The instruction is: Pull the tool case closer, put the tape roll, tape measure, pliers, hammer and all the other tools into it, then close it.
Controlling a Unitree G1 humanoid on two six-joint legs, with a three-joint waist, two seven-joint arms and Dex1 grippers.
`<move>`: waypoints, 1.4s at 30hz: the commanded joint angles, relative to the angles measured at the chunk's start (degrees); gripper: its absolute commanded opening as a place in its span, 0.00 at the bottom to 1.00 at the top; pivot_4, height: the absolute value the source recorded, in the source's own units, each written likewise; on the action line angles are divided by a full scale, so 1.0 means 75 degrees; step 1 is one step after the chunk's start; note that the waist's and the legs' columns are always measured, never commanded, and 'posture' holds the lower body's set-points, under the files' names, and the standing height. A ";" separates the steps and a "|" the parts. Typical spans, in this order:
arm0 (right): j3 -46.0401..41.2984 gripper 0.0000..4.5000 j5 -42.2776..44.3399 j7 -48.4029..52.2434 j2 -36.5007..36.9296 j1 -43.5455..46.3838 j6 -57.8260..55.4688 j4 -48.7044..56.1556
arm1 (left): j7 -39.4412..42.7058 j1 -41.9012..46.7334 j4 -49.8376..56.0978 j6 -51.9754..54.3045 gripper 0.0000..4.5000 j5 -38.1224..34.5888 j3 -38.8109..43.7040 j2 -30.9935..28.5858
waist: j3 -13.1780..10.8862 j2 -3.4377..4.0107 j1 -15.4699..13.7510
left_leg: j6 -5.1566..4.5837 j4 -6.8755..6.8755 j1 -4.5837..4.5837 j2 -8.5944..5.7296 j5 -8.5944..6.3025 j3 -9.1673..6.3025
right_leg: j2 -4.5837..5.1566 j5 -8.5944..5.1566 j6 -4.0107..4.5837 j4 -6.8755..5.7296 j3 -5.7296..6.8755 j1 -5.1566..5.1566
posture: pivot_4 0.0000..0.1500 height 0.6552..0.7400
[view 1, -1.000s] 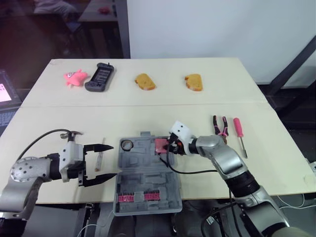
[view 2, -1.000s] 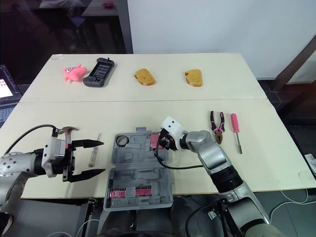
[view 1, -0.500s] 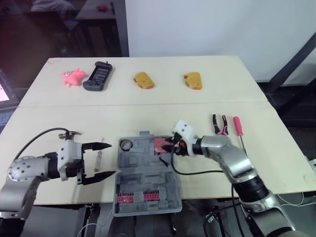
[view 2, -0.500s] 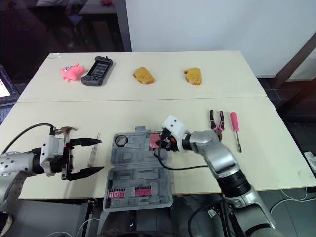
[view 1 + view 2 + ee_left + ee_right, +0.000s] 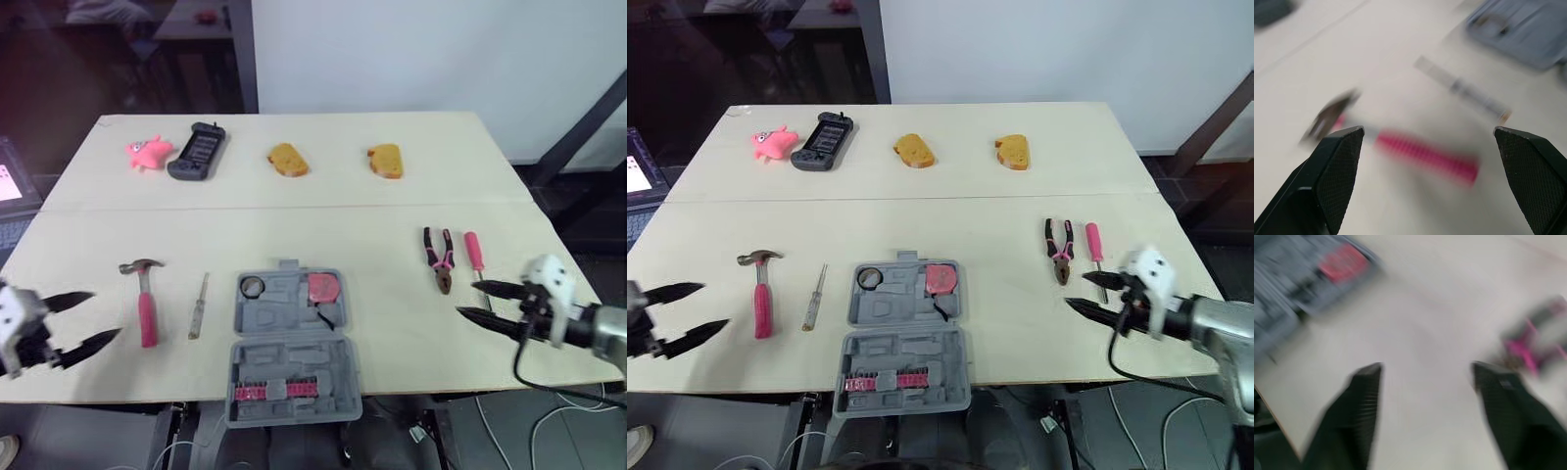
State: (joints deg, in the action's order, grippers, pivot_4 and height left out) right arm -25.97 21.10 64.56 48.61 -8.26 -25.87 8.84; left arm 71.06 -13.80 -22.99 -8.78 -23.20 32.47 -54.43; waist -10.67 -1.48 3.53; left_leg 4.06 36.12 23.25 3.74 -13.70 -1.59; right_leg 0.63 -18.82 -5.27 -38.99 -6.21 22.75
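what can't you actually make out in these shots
- Right wrist view: a pink tool is motion-blurred; pliers or screwdriver, cannot tell.
- Left wrist view: the slim tool beside the hammer is blurred; its type is unclear.
- Head views: the pink row in the tool case is too small to identify.

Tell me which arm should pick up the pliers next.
Right. The right gripper is open close by the pliers, right of the tool case. The left gripper, also open, is across the table beside the hammer, the case lying between.
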 commanded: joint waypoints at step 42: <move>0.1667 0.99 -0.1208 -0.8621 -0.4693 0.0888 -0.3725 0.3222 | -0.0178 0.0318 0.4903 0.1374 1.00 -0.0889 -0.2369 0.1392 | 0.0008 -0.0003 0.0032 | 0.0014 -0.0002 0.0011 -0.0001 0.0006 -0.0006 | 0.0000 0.0005 -0.0004 -0.0004 -0.0009 0.0005 | 1.00 1.00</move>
State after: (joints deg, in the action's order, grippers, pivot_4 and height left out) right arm -13.09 13.97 2.73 13.80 -2.65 -54.97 33.69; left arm 69.63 -12.00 12.12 1.41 -28.28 14.19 -43.96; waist -10.61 -1.50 3.77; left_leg 4.17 36.10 23.33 3.72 -13.65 -1.63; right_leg 0.63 -18.79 -5.29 -39.02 -6.28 22.79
